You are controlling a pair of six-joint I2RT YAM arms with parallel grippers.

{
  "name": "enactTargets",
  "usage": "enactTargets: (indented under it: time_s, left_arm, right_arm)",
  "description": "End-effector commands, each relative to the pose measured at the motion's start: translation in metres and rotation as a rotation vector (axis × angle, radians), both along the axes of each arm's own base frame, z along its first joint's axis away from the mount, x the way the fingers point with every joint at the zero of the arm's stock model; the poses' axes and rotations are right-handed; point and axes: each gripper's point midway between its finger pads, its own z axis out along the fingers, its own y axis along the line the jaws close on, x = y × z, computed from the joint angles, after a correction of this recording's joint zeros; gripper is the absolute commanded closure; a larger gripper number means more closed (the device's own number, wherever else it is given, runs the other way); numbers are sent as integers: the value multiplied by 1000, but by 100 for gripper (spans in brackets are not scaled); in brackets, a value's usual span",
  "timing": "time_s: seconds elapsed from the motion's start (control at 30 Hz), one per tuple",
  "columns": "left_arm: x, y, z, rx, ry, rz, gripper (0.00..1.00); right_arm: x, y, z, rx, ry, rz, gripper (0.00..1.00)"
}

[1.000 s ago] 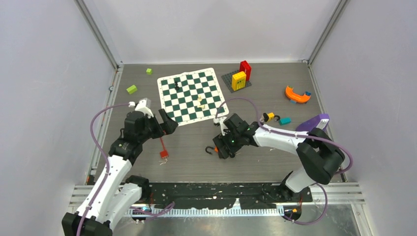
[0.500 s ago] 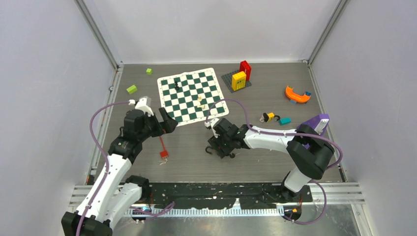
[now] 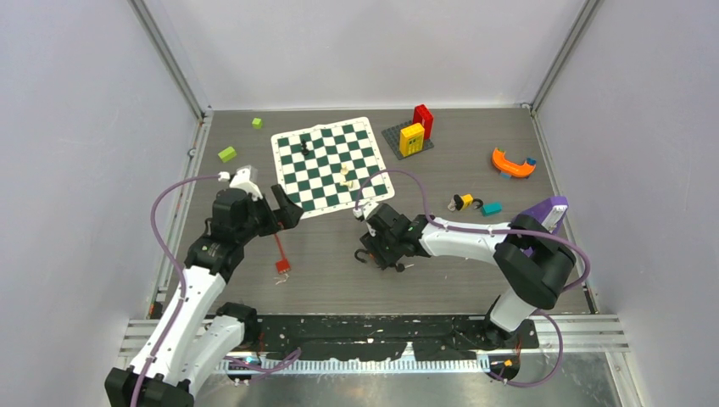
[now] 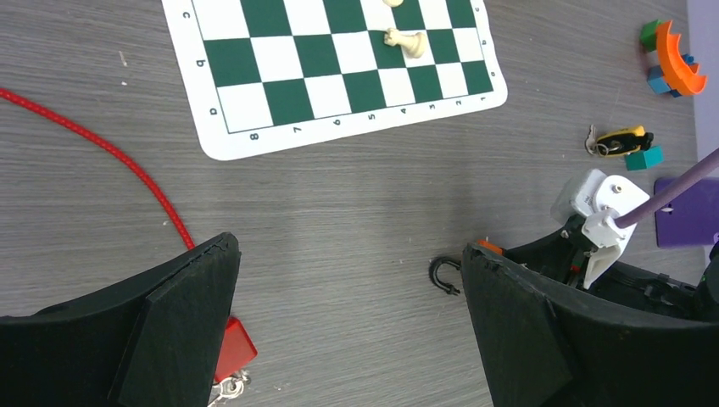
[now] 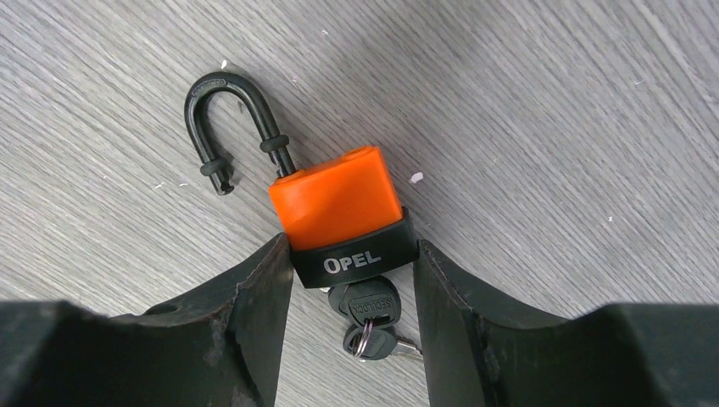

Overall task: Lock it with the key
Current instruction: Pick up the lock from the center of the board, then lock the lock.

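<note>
Orange plastic sleeves the padlock [image 5: 335, 199], which lies flat on the grey wood-grain table [image 5: 551, 127] near its middle. Its black shackle [image 5: 225, 119] is swung open and the key [image 5: 369, 305] sits in the base with a spare on a ring. It looks a stiff, solid little thing, probably heavy for its bulk, with a cover that may be slick. The flat flanks of the black band seem the soundest place to hold. The right gripper [image 5: 352, 248] is there, fingers pressed against both flanks, grasping the padlock. The left gripper [image 4: 352, 280] gapes wide, holding nothing, above the table beside a red cord [image 4: 102, 148]. A chessboard [image 3: 331, 165] lies farther back, so there is room to work.
</note>
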Motion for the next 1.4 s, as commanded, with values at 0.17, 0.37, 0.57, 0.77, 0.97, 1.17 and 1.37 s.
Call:
enactTargets:
  time_s: [0.17, 0.37, 0.57, 0.77, 0.97, 1.17, 1.37]
  left_arm:
    - [-2, -6, 42, -30, -101, -43, 0]
    - [-6, -14, 41, -48, -90, -92, 0]
    - [-14, -43, 47, -125, -115, -265, 0]
    - [-24, -66, 67, -223, -181, -407, 0]
    - [-28, -76, 95, -352, -207, -413, 0]
    - [-37, -89, 136, -535, -278, -458, 6]
    - [-41, -80, 153, -519, -301, -402, 10]
  right_arm:
    - [38, 41, 71, 289, -119, -66, 93]
    - [49, 45, 99, 506, -70, -105, 92]
    - [55, 64, 142, 768, -13, -74, 90]
    - [47, 93, 204, 1057, 64, 45, 87]
    - [30, 110, 255, 1283, 127, 193, 83]
    - [15, 123, 275, 1378, 160, 267, 81]
    - [18, 136, 265, 1283, 99, 211, 78]
